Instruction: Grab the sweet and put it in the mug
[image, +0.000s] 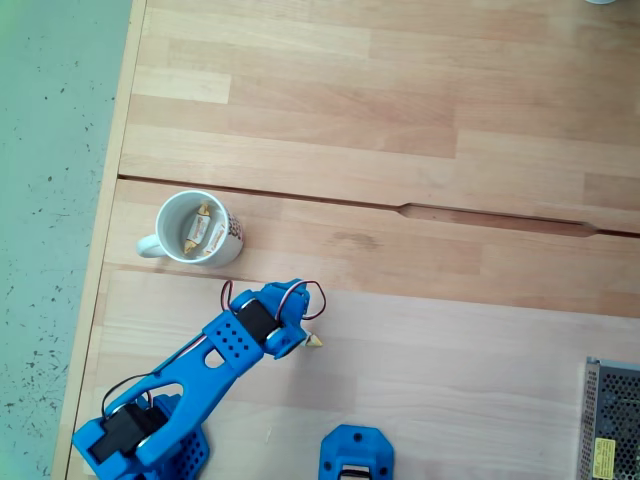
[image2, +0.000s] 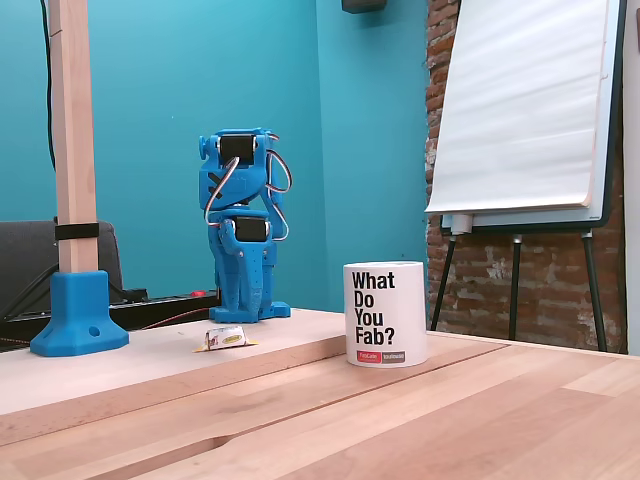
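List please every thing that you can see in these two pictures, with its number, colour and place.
mug: one, white, black words on its side, near the table's left edge as seen from above
sweets in the mug: two, white with gold ends, lying inside
sweet on the table: one, white and gold, in front of the arm's base
table: one, light wood
post base: one, blue, holding a wooden post
metal box: one, grey, perforated, lower right corner from above
flip chart: one, white, against the brick wall
arm: one, blue, folded, beside the mug
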